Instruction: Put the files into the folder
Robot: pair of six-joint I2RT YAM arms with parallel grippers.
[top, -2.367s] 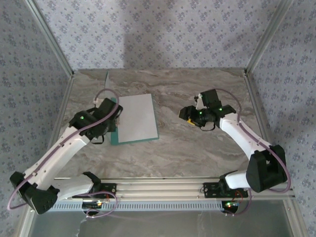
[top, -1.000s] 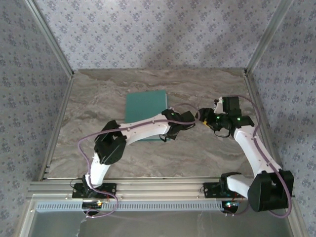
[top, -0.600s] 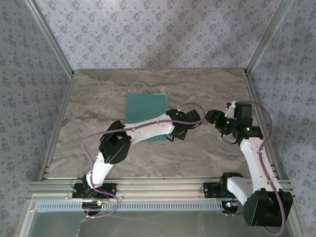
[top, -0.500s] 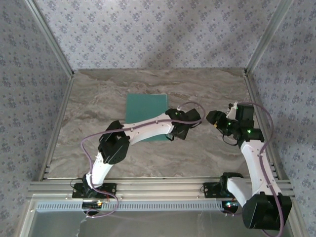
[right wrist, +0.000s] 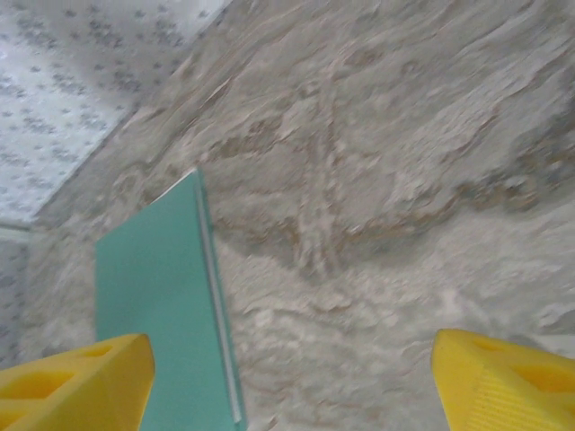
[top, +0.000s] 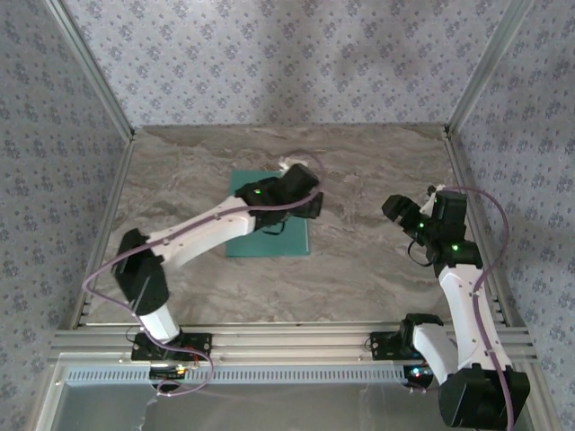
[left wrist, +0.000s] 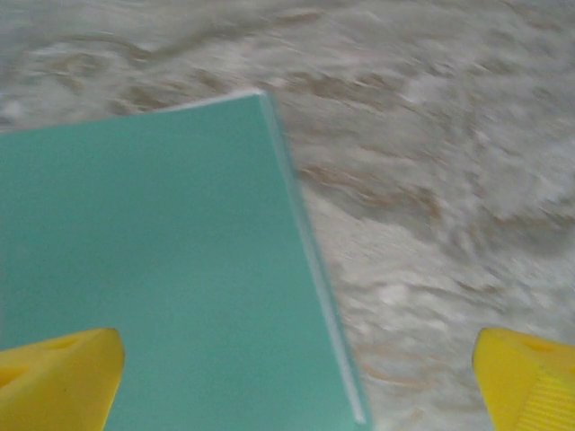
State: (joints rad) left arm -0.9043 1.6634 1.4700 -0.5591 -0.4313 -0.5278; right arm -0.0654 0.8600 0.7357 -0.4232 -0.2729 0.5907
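The teal folder [top: 266, 235] lies shut and flat on the marble table, left of centre. A thin white strip of the files [left wrist: 316, 269] shows along its right edge, the rest hidden under the cover. My left gripper [top: 305, 197] hovers over the folder's far right corner, open, with nothing between its yellow fingertips [left wrist: 56, 382]. In the left wrist view the folder [left wrist: 153, 278] lies below the gripper [left wrist: 296, 386]. My right gripper [top: 397, 210] is open and apart, to the right of the folder [right wrist: 148, 296]. Bare table lies between its fingertips [right wrist: 508, 377], and the files' edge [right wrist: 216, 305] shows there too.
The marble table [top: 359, 269] is walled by patterned panels at the back and both sides, with metal posts at the far corners. An aluminium rail [top: 287, 341] carrying both arm bases runs along the near edge.
The folder, open with a white sheet showing earlier, is now shut. My left arm swung back from the right toward the folder's far corner and its jaws opened. My right gripper withdrew rightward and opened wider.
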